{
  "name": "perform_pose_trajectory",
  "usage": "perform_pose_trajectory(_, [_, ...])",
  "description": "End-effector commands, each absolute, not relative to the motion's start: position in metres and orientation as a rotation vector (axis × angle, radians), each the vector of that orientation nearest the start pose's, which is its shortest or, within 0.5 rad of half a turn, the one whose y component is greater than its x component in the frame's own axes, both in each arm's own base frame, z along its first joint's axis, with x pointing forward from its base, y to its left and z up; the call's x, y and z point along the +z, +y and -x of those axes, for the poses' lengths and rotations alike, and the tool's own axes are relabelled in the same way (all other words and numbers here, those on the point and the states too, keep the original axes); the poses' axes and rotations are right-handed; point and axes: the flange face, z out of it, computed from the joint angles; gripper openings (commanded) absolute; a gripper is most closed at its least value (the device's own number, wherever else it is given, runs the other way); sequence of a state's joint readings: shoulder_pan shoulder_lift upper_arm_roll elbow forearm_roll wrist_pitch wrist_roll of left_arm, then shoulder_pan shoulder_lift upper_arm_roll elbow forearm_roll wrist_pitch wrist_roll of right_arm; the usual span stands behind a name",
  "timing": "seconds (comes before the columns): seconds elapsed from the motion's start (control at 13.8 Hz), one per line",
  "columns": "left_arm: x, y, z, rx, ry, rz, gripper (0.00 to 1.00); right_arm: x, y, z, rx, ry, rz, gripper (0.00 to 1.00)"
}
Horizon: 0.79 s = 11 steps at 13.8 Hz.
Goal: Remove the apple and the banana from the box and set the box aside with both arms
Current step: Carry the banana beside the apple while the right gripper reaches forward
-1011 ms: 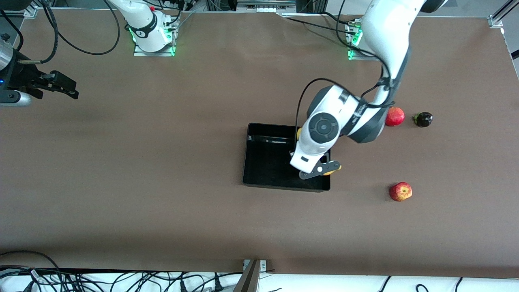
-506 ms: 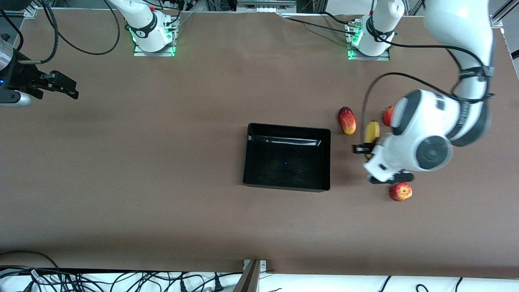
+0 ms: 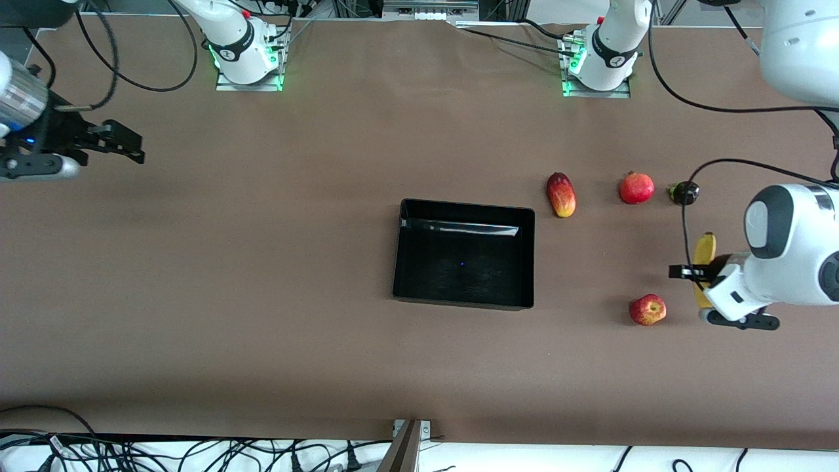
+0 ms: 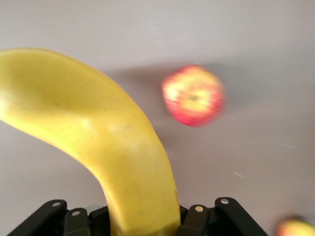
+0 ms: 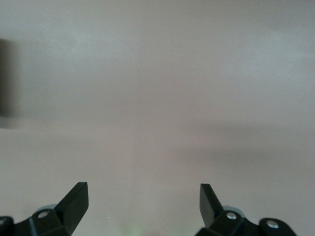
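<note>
My left gripper is shut on the yellow banana and holds it above the table near the left arm's end, beside the apple. In the left wrist view the banana sticks out from between the jaws of the left gripper. The red-and-yellow apple lies on the table and also shows in the left wrist view. The black box stands mid-table with nothing in it. My right gripper is open and empty above the table at the right arm's end; it also shows in the right wrist view.
A mango, a pomegranate and a small dark fruit lie in a row farther from the front camera than the apple. A red-yellow fruit shows at the edge of the left wrist view.
My left gripper has carried the banana from over the box toward the left arm's end, past the apple. The right gripper has shifted slightly.
</note>
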<state>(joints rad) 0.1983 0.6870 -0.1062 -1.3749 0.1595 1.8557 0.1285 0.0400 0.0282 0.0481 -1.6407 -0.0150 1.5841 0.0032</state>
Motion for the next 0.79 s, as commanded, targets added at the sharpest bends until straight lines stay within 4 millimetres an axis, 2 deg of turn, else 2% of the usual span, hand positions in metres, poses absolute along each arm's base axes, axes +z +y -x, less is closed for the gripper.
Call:
perform_pose_trajectory(0.0, [0.258, 0.095, -0.711, 0.246, 0.192, 3.005, 0.00, 0.560, 0.062, -0.575, 0.177, -0.153, 3.146, 1.00])
perform_pose_trajectory(0.14, [0.235, 0.110, -0.712, 0.223, 0.145, 2.957, 0.00, 0.558, 0.086, -0.584, 0.166, -0.220, 3.143, 1.00])
perform_pose_trajectory(0.29, [0.213, 0.113, -0.713, 0.177, 0.123, 2.941, 0.00, 0.550, 0.089, -0.585, 0.194, -0.255, 3.141, 1.00])
perform_pose_trajectory(0.36, [0.202, 0.116, -0.714, 0.136, 0.117, 2.950, 0.00, 0.539, 0.096, -0.587, 0.230, -0.279, 3.139, 1.00])
perform_pose_trajectory(0.43, [0.193, 0.115, -0.714, 0.097, 0.086, 2.957, 0.00, 0.533, 0.113, -0.587, 0.240, -0.305, 3.137, 1.00])
perform_pose_trajectory(0.58, [0.188, 0.115, -0.712, 0.093, 0.078, 2.968, 0.00, 0.511, 0.136, -0.593, 0.276, -0.339, 3.132, 1.00])
perform_pose_trajectory(0.65, [0.189, 0.115, -0.712, 0.091, 0.086, 2.973, 0.00, 0.500, 0.158, -0.596, 0.269, -0.380, 3.125, 1.00])
perform_pose_trajectory(0.72, [0.188, 0.112, -0.712, 0.096, 0.123, 2.979, 0.00, 0.489, 0.176, -0.599, 0.260, -0.319, 3.108, 1.00])
